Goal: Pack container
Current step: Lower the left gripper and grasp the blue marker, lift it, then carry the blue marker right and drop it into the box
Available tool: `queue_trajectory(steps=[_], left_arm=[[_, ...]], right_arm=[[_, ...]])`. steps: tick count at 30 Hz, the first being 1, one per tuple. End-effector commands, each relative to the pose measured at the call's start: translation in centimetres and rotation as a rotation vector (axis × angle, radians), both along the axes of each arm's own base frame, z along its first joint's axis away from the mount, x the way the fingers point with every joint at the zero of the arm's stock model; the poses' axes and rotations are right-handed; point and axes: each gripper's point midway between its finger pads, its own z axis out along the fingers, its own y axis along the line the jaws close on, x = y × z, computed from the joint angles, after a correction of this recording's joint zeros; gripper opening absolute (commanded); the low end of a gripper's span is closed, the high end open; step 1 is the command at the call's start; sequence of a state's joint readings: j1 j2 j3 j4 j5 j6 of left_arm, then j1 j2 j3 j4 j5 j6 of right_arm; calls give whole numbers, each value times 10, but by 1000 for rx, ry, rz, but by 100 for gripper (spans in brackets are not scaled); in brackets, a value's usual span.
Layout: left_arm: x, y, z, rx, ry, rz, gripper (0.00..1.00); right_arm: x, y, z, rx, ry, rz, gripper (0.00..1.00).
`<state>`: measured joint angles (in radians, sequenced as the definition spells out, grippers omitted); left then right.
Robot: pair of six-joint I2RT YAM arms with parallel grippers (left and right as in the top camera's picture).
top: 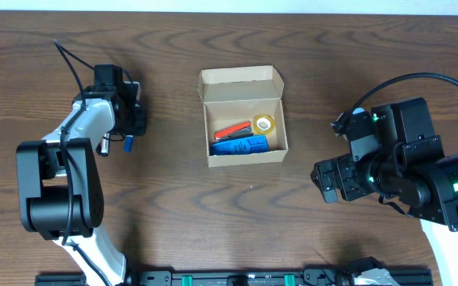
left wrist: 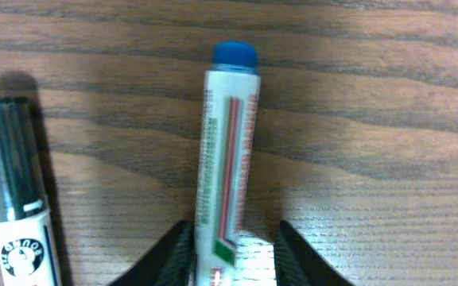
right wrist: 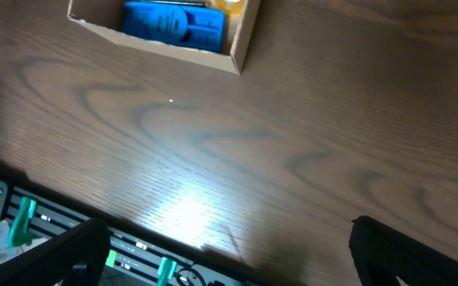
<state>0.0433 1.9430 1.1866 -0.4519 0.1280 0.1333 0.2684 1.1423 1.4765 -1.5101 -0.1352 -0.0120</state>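
Observation:
The tan cardboard container (top: 242, 153) stands open at the table's middle, its flap lid (top: 241, 78) folded back. Inside lie a red marker (top: 231, 129), a blue object (top: 239, 146) and a yellow tape roll (top: 264, 124). My left gripper (top: 130, 125) is at the far left, low over the table. In the left wrist view its open jaws (left wrist: 233, 258) straddle a white marker with a blue cap (left wrist: 227, 151); the left finger touches it and the right finger stands apart. My right gripper (top: 325, 181) is open and empty, right of the container (right wrist: 241, 48).
A second marker with a black cap (left wrist: 10, 187) lies on the table just left of the blue-capped one. The table's front edge with a black rail (right wrist: 133, 254) runs below my right gripper (right wrist: 237, 262).

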Motion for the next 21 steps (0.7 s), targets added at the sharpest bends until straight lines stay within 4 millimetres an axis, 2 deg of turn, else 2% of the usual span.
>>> queue_trajectory(steps=[1,5,7,13,16,21], left_arm=[[3,1,-4,-5,10,10,26],[4,1,-3,-8,9,21,11],[4,1,-3,-10,9,28,6],[10,0,9,-17,14,43,6],[19,-2,33,-16,20,36,6],[39,-17,87,-8,-13,-28,6]], right_arm=[[-1,-1,1,2,-3,-2,99],[-1,-1,1,2,-3,-2,99],[-1,-1,1,2,-4,-2,99],[-1,-1,1,2,-3,-2,99],[-1,-1,1,2,-3,-2,99],[-1,-1,1,2,-3,-2,99]])
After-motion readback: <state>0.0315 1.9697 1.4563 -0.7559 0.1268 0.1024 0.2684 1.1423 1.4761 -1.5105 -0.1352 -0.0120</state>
